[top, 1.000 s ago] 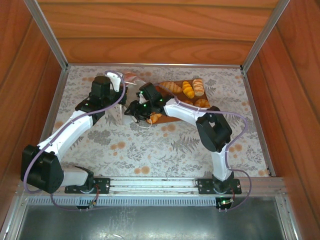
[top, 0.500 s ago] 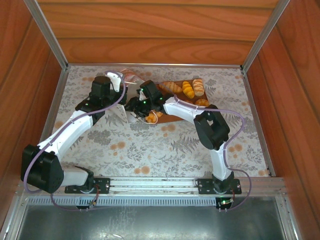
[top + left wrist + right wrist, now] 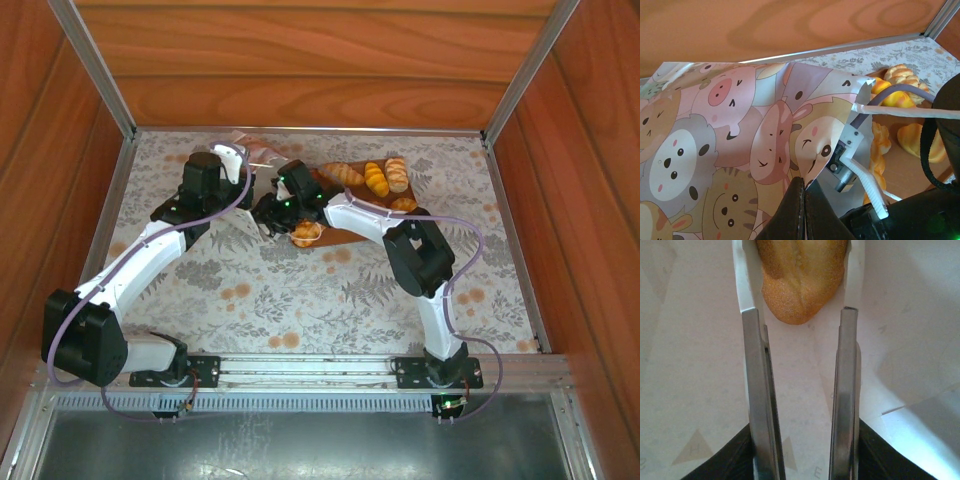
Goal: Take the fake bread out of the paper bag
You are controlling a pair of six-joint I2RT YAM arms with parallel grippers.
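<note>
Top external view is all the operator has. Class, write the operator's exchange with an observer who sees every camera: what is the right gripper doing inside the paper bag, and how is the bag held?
Operator: My right gripper reaches into the paper bag. Is anything between its fingers?
Observer: Yes. On the right wrist camera a golden fake bread sits between the fingertips. I cannot tell whether it is clamped.
Operator: And the left gripper?
Observer: On the left wrist camera its jaws are pinched shut on the bag's rim.
</note>
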